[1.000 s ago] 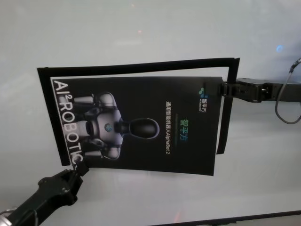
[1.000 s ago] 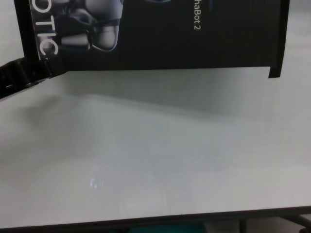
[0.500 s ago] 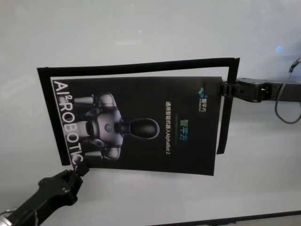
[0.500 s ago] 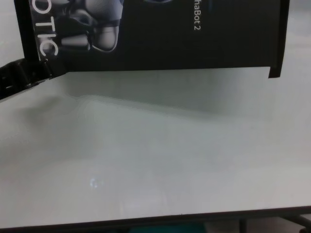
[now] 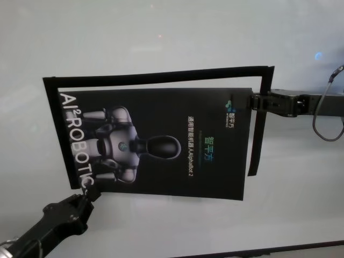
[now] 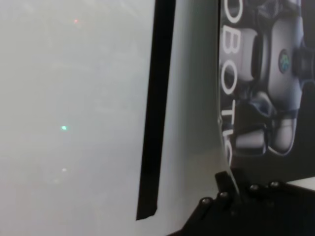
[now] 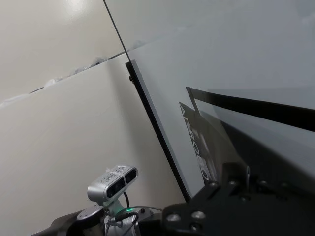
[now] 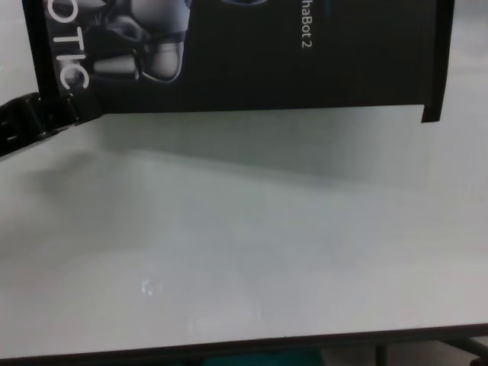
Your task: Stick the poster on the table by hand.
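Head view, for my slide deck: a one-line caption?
Both grippers, left and right, hold opposite edges of the poster above the white table.

A glossy black poster (image 5: 161,145) is seen at centre frame, printed with white letters, green-teal characters and a grey-white robot picture (image 5: 115,145). Narrow black strips (image 5: 161,75) border it. The counter (image 5: 172,32) is plain glossy white with a thin dark edge.

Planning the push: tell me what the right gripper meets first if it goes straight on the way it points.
The right gripper already grips the poster by its edge, pointing across it. Straight on lies only more poster; how high it is above the table is unclear.
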